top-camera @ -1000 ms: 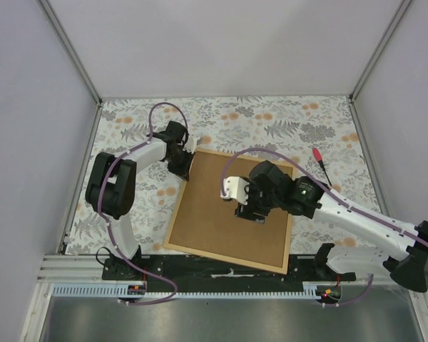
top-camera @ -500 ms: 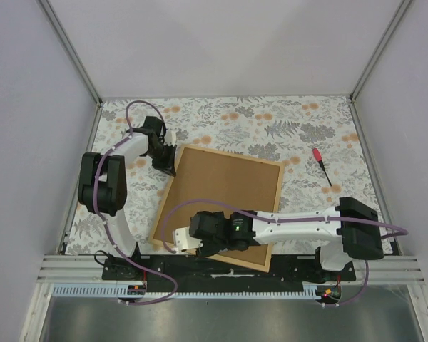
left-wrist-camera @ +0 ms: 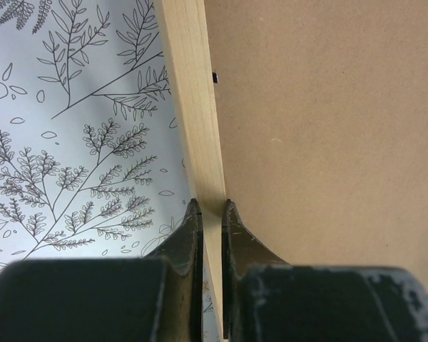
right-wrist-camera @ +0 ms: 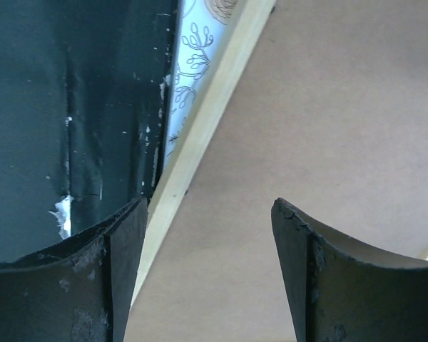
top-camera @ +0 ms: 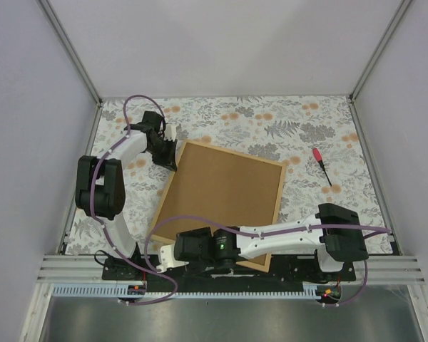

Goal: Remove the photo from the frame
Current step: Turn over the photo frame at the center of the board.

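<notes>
Frame (top-camera: 225, 199) lies flat on the floral tablecloth (top-camera: 271, 121), brown back up and turned a little askew. Its near edge runs right along the black strip (right-wrist-camera: 71, 107) at the table's front.

Left gripper (left-wrist-camera: 211, 208) is at the far-left corner, fingers drawn narrow and pinching the light wooden strip (left-wrist-camera: 192, 107) between them, cloth on one side, back board (left-wrist-camera: 328, 142) on the other.

Right gripper (right-wrist-camera: 208, 206) sits over the near edge, partway in from the near-left corner, spread wide. 1 finger (right-wrist-camera: 121, 271) is over the black strip beside the wood, the other (right-wrist-camera: 321, 278) over the board. Whether either finger touches the surface, I cannot tell.

Room to move: wide bare cloth beyond the far edge, and more on the right, where a red-handled screwdriver (top-camera: 322, 162) lies well apart from the frame. The left side is tighter, with the left arm filling the gap toward the wall. Nothing spare at the front.

The right arm stretches along the near edge in the overhead view and covers most of that rail. A tiny dark tab (left-wrist-camera: 215, 76) shows at the board's edge, too small to make out. The photo shows in none of the 3 views; only the back of the frame faces up.
</notes>
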You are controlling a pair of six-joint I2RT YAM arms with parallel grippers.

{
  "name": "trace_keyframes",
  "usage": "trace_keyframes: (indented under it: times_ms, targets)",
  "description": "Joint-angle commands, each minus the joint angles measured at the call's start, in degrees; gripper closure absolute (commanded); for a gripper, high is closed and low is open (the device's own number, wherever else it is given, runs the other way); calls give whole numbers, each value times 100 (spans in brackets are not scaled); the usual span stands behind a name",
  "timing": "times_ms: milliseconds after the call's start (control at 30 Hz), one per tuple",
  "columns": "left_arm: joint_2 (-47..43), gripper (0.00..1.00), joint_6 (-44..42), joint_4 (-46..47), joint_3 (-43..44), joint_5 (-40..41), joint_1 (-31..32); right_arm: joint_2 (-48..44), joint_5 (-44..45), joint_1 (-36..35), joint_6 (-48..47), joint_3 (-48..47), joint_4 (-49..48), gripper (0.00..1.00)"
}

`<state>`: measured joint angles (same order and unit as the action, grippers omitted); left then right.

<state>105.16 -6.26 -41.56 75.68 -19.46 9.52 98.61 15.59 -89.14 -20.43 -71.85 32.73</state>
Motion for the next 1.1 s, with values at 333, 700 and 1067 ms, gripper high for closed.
trace_keyframes:
  times_ms: [333, 700, 1067]
  targets:
    - [-471, 98, 178, -10, 395, -348, 41, 352, 1015, -226, 285, 681, -1347, 20]
    - [-471, 98, 196, 8, 412, -427, 33, 695, 2508, -244, -461, 1551, -2937, 21]
    - [-611, 98, 196, 43, 360, -506, 24, 1160, 3827, -367, -2376, 2641, -5432, 72]
